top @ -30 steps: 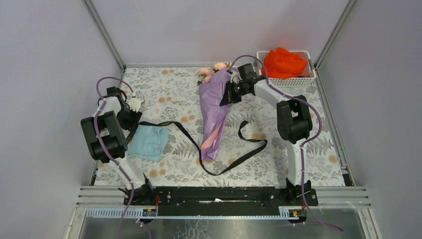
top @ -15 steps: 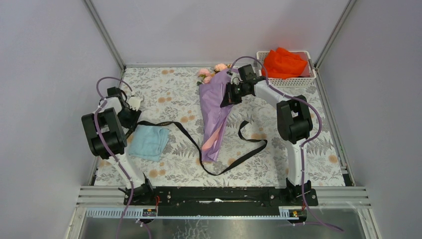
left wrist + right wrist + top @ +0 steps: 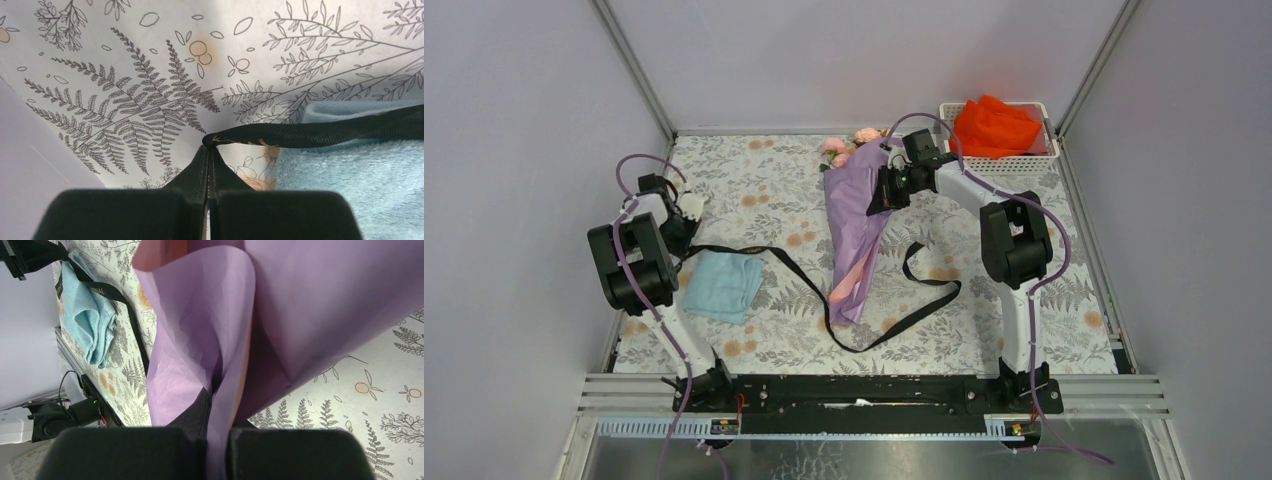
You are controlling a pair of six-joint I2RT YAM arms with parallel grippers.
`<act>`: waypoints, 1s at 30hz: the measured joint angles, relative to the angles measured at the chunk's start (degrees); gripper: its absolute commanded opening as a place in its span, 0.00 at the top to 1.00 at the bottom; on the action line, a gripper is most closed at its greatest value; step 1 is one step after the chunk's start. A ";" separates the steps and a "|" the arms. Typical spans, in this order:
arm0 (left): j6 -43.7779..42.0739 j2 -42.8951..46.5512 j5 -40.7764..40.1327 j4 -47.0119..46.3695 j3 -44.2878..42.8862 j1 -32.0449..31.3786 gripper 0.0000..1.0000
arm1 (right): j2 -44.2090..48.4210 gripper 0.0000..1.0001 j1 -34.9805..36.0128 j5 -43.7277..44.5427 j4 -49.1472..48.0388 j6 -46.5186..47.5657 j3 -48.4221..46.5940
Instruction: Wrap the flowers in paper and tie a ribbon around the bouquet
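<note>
The bouquet [image 3: 857, 225] lies in the middle of the table as a lilac paper [image 3: 200, 315] cone with pink showing at its lower edge. Pink flowers [image 3: 844, 148] stick out of its far end. My right gripper [image 3: 880, 195] is shut on a fold of the paper at the cone's upper right side, and the purple sheet runs between its fingers [image 3: 220, 405]. The black ribbon [image 3: 854, 343] runs from the left, under the cone's tip, and loops round to its right. My left gripper [image 3: 208, 144] is shut on the ribbon's [image 3: 320, 132] left end, low over the table [image 3: 690, 247].
A folded light blue cloth [image 3: 724, 285] lies just right of the left gripper, under the ribbon [image 3: 350, 185]. A white basket [image 3: 1024, 162] with an orange cloth [image 3: 994, 125] stands at the back right. The side walls are close to both arms.
My left gripper has closed on the end of the ribbon, and its arm has shifted slightly. The right gripper and the bouquet have stayed put.
</note>
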State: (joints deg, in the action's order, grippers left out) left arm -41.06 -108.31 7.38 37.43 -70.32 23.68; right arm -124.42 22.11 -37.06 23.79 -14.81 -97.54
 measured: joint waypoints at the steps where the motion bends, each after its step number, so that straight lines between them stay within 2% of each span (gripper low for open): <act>1: 0.24 -0.17 0.07 0.20 -0.31 0.00 1.00 | 0.07 1.00 0.04 -0.02 0.00 -0.37 0.00; 9: 7.54 -1.55 6.23 -1.09 -4.13 -1.53 1.00 | 4.00 1.00 2.91 -1.29 -1.84 -5.38 3.58; 18: 13.55 -3.02 8.11 -4.61 -9.70 -14.45 1.00 | 7.93 1.00 4.59 -4.20 -10.34 -14.51 10.12; 25: 21.75 -9.01 8.31 -4.50 -24.17 -22.43 1.00 | 12.76 1.00 6.91 -4.15 -20.26 -20.57 24.68; 30: 26.75 -5.88 11.39 -3.45 -33.44 -27.06 1.00 | 13.25 1.00 8.52 -3.80 -22.82 -21.33 30.77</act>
State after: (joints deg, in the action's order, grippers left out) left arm -14.31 -114.19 18.76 33.98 -103.77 -3.38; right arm -111.18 30.63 -40.86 0.97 -36.14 -66.76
